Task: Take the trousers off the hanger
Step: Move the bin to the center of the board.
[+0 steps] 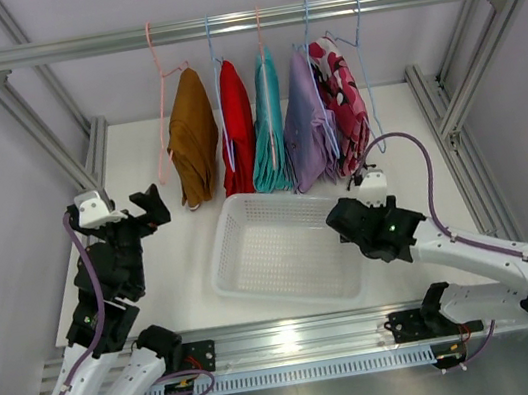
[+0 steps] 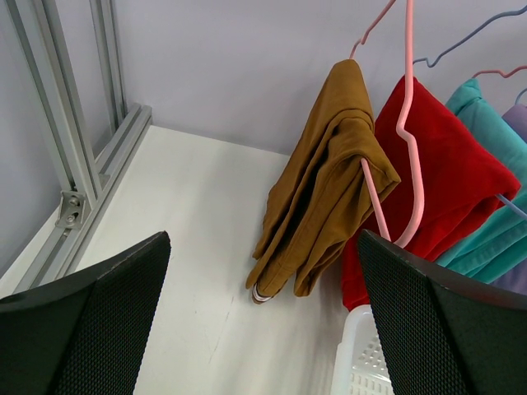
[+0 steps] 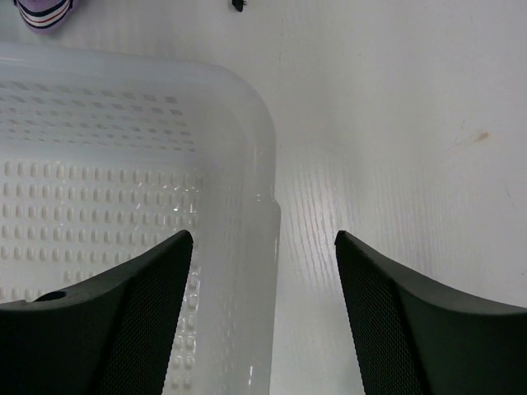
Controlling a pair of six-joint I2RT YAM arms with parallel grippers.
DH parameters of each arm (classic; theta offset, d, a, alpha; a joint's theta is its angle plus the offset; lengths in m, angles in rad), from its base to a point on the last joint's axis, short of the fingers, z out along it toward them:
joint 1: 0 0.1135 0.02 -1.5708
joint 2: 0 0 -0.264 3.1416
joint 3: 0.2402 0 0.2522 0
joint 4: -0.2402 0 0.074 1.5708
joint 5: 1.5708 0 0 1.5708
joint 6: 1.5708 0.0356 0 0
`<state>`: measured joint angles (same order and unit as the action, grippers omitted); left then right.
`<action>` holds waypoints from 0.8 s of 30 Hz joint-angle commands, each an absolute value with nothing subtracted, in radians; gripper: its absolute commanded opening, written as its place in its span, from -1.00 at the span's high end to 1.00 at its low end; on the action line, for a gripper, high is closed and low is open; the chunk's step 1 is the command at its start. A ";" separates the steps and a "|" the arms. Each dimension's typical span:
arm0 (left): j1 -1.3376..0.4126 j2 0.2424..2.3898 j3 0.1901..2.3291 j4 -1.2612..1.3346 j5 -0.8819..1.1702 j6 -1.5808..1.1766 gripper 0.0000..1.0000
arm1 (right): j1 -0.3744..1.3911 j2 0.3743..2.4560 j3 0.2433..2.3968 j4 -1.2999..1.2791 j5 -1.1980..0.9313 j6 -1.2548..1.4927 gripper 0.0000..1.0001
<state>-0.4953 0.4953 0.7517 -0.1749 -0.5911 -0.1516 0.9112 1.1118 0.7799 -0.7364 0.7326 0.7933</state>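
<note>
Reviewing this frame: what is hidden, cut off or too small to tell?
- Top view: the lilac trousers and pink-red patterned trousers overlap, so it is unclear which hanger carries which.
- Left wrist view: the teal trousers are cut off by the right edge.
- Right wrist view: a striped hem and a dark speck are cut off by the top edge and cannot be identified.

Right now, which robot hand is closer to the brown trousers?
Left. The left gripper sits just left of the mustard-brown trousers; the right gripper is farther off, over the right rim of the basket.

Soft matt cloth trousers [image 1: 267, 126], glossy plastic basket [image 1: 226, 265]
</note>
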 commanded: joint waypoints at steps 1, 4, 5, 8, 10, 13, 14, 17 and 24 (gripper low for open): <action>-0.505 0.497 0.747 -0.138 -0.592 -0.129 -0.99 | 0.905 1.060 0.854 -0.767 0.772 0.764 -0.50; -0.505 0.500 0.746 -0.137 -0.595 -0.129 -0.99 | 0.905 1.017 0.916 -0.808 0.823 0.695 -0.52; -0.503 0.505 0.747 -0.138 -0.595 -0.129 -0.99 | 0.904 1.005 0.969 -0.819 0.833 0.672 -0.53; -0.505 0.514 0.753 -0.146 -0.592 -0.130 -0.99 | 0.907 0.956 1.052 -0.809 0.803 0.574 -0.54; -0.503 0.512 0.756 -0.147 -0.589 -0.132 -0.99 | 0.916 0.917 1.061 -0.758 0.665 0.464 -0.52; -0.505 0.509 0.756 -0.147 -0.595 -0.129 -0.99 | 0.942 0.929 1.065 -0.696 0.471 0.345 -0.44; -0.505 0.508 0.759 -0.149 -0.600 -0.129 -0.99 | 0.957 0.951 1.074 -0.706 0.404 0.330 -0.43; -0.505 0.494 0.761 -0.150 -0.603 -0.127 -0.99 | 1.110 1.044 1.101 -0.723 0.370 0.263 -0.46; -0.503 0.492 0.768 -0.156 -0.600 -0.126 -0.99 | 1.341 1.252 1.155 -0.726 0.302 0.166 -0.56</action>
